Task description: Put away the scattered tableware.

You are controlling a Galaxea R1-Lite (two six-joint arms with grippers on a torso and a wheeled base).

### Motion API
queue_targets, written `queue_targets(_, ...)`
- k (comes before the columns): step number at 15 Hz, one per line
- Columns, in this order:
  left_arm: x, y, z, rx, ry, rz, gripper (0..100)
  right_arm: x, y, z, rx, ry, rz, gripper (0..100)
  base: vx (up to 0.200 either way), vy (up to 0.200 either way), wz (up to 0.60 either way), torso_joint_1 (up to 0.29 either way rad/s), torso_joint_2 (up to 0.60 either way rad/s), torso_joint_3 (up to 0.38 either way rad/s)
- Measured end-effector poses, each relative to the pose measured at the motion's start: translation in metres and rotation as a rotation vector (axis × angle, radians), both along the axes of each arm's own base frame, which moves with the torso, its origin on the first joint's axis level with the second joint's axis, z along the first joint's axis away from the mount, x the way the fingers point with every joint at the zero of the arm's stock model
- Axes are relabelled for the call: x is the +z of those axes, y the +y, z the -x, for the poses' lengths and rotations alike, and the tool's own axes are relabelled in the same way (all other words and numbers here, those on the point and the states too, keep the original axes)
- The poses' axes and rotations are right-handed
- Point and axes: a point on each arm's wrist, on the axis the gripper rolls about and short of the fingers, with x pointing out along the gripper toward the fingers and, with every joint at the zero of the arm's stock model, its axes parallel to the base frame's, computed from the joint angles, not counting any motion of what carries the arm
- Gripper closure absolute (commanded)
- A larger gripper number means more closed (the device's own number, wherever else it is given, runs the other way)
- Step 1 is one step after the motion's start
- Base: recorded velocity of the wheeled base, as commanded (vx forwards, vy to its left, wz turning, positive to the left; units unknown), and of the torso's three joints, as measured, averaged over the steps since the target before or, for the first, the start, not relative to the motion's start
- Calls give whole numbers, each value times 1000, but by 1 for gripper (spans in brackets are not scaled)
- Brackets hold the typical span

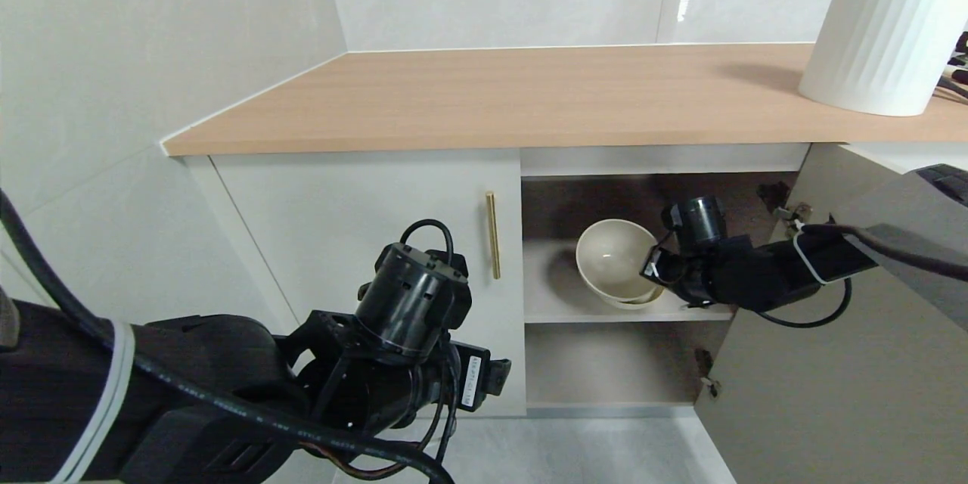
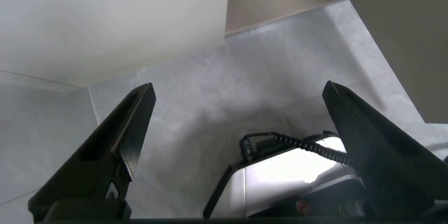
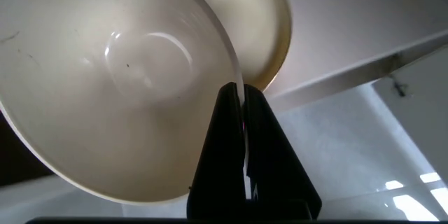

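- Head view: the right gripper (image 1: 655,266) sits inside the open right-hand compartment of the white cabinet (image 1: 355,242), just above its middle shelf (image 1: 556,304).
- Its jaws are clenched on the rim of a round cream ceramic bowl (image 1: 611,261). In the right wrist view the thin rim (image 3: 238,77) is pinched between the two black fingers (image 3: 224,140).
- The bowl hangs tilted on edge from the jaws, and its hollow faces out of the cabinet.
- A second round cream dish (image 3: 262,31) lies on the shelf just beyond the jaws, behind and below the held bowl. Whether the two touch cannot be told.
- The cabinet's right door (image 1: 832,370) stands swung open on the wrist side of those jaws.
- The closed left door carries a slim brass bar handle (image 1: 493,234), beyond the bowl from the jaws.
- Left wrist view: the left gripper (image 2: 238,119) has its jaws released and spread wide, with nothing between them.
- Pale grey floor tiles (image 2: 280,70) lie beneath the jaws.
- Well above both pairs of jaws runs the light wooden countertop (image 1: 529,98).
- A tall white ribbed vessel (image 1: 885,23) stands on its right end.
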Motion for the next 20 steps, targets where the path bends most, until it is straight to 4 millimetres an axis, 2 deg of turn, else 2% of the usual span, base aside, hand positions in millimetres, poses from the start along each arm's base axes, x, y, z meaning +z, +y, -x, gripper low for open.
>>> queue_targets(3,0,0,0,1,1,0,0,-5,-14,-12,-40,-2,0,100,0,0,0,0,0,0)
queue_targets(7,-1,0,-1,2,2,-1,0,-13,-22,-20,-70,6,9,100,0,0,0,0,0,0)
queue_targets(20,-1,0,-2,4,2,-1,0,-27,-20,-31,-73,15,15,100,0,0,0,0,0,0)
